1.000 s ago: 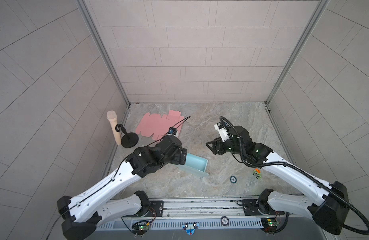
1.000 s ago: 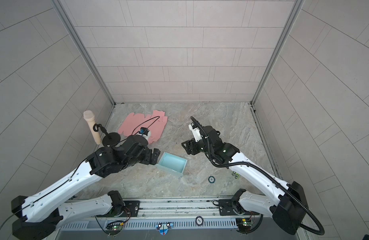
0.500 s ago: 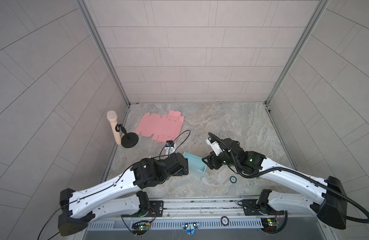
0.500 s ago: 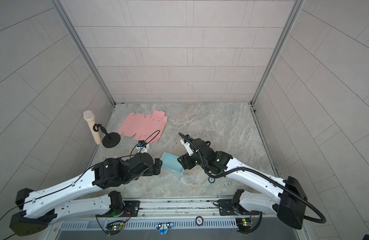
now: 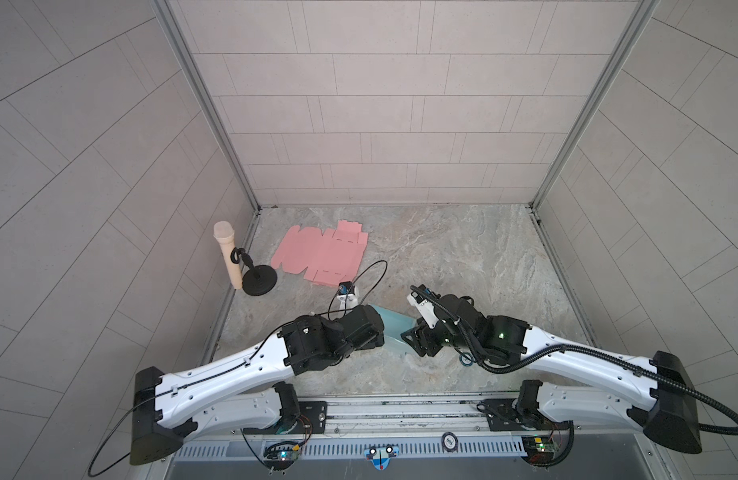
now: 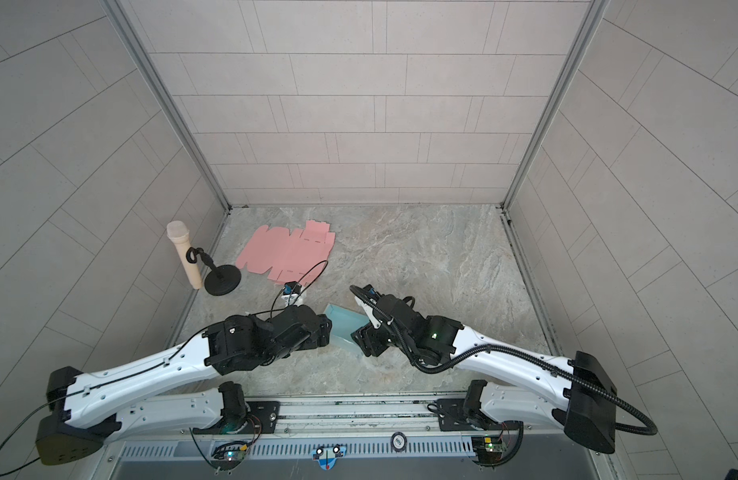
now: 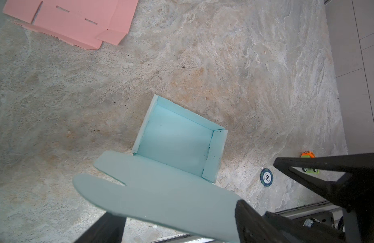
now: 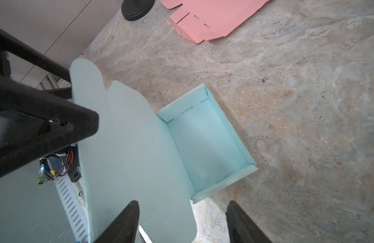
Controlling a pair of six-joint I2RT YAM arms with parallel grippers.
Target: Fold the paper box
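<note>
your left gripper [image 7: 175,208] stands with its jaws spread, straddling the raised lid flap [image 7: 161,189] of the light blue paper box [image 7: 177,143], one black finger on each face, clamping nothing. your right gripper [image 8: 182,203] is spread too: one finger is in front of the same flap, the other over bare table, and the box's near corner sits in the gap. the box rests on the mottled stone-look tabletop [image 5: 463,257], front middle, between both grippers in both top views, tray open upward, walls standing. a round blue poker chip [image 7: 266,177] lies near it. a flat pink cardboard blank [image 5: 321,257] lies well apart, toward the back left.
</note>
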